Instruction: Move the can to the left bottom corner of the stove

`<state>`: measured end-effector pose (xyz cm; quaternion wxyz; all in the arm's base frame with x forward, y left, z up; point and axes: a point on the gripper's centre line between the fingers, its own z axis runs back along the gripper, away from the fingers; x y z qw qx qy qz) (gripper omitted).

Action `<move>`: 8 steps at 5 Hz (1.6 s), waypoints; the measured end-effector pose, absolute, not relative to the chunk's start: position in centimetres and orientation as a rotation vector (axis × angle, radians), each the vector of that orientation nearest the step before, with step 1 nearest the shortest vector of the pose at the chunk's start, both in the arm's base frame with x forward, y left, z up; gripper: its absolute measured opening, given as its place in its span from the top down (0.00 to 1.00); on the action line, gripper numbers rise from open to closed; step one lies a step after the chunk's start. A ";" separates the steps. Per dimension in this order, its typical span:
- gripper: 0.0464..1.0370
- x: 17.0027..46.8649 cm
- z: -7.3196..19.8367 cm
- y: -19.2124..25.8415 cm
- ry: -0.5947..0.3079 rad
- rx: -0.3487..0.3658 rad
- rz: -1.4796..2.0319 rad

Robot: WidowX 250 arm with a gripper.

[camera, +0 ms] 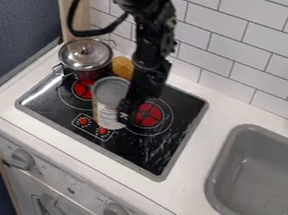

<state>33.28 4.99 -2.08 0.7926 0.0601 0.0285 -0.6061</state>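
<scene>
A can (110, 102) is upright, its long axis roughly vertical and round end facing up, at the front middle of the black stove (142, 149), by the red control marks. The black end effector (127, 111) is at its sink-facing side; whether it grips the can, I cannot tell. Behind are a lidded pot (86, 57) and a yellow-brown item (123, 67).

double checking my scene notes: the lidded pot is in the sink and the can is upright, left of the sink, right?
No: in the camera view the lidded pot is on the stove, not in the sink. The can is upright, left of the sink.
</scene>
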 end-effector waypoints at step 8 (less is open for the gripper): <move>0.04 30.4 -1.4 12.8 0.129 0.126 -1.112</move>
